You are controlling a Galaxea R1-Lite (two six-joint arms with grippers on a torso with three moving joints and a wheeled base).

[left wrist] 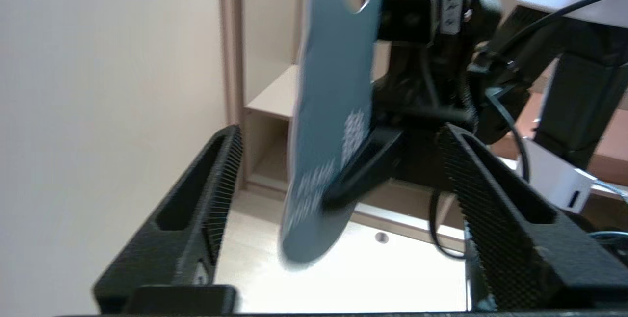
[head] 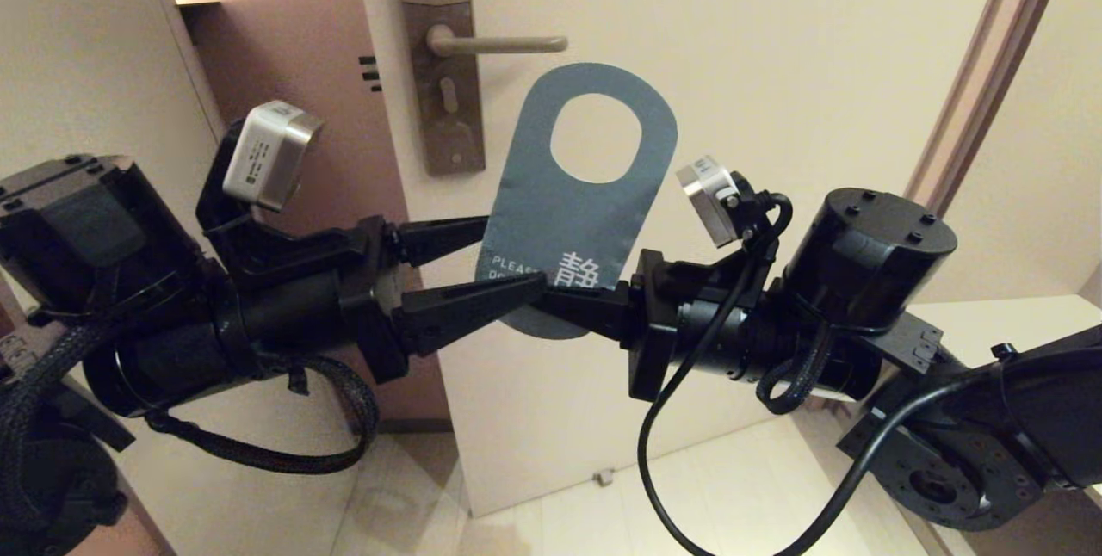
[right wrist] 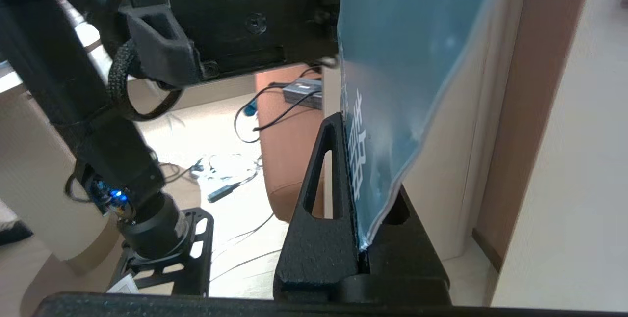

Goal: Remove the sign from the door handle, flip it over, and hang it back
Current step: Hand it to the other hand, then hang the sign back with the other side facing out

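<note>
The sign (head: 585, 194) shows its blue-grey face with white lettering and stands upright in front of the door, its oval hole at the top. It is clear of the door handle (head: 499, 44), a level lever on a tall plate (head: 443, 100) up and to the left. My right gripper (head: 564, 302) is shut on the sign's lower edge (right wrist: 407, 62), with the card pinched between its fingers (right wrist: 324, 179). My left gripper (head: 515, 255) stands open, one finger on each side of the sign's lower left corner (left wrist: 333, 86), and neither finger (left wrist: 216, 179) presses on it.
The pale door (head: 775, 108) fills the background, with its brown frame (head: 981, 65) at the right and a pale cabinet (head: 86, 48) at the left. A door stop (head: 604, 477) sits on the floor. Cables (right wrist: 221, 170) and a brown seat (right wrist: 289, 150) lie behind me.
</note>
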